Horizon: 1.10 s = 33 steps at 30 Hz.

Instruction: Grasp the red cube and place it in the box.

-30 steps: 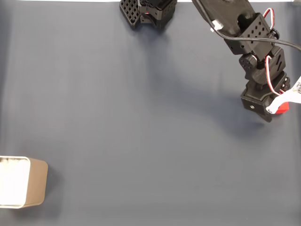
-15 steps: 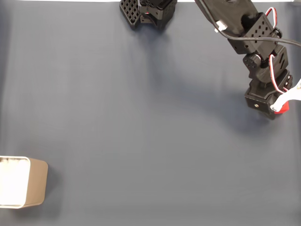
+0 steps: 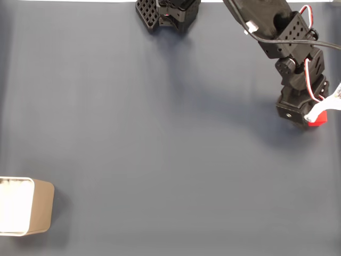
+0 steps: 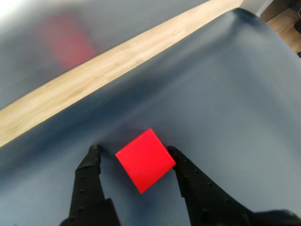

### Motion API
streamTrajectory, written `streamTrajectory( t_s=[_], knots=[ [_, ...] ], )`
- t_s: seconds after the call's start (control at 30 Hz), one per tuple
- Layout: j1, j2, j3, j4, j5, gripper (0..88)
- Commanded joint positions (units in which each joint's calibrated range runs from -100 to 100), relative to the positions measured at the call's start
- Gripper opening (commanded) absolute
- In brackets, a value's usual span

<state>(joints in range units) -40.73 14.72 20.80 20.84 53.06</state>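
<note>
You are at the grasping step: the claw (image 4: 134, 155) stands apart around the red cube (image 4: 145, 160), one finger touching its corner, the other just beside. In the fixed view the cube sits at 3 o'clock on the table (image 3: 160, 133), the box (image 3: 25, 206) at 8 o'clock. Next, close firmly, then lift.

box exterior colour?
Tan/beige walls, white inside; the box shows best in the fixed view.

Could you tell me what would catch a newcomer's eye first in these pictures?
The red cube stands out in the wrist view, sitting between the gripper's open fingers on the dark blue mat. In the fixed view, the tan box sits far off at the lower left edge.
</note>
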Motion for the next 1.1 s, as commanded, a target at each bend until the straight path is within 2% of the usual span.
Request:
streamTrajectory(
  t_s=[0.0,0.57,1.07],
  knots=[
    [-0.1,-5.0,0.9,0.7,0.4,33.1],
    [0.0,-11.2,5.4,0.6,0.1,32.4],
    [-1.7,-9.1,2.8,-0.7,0.0,32.5]
  ],
)
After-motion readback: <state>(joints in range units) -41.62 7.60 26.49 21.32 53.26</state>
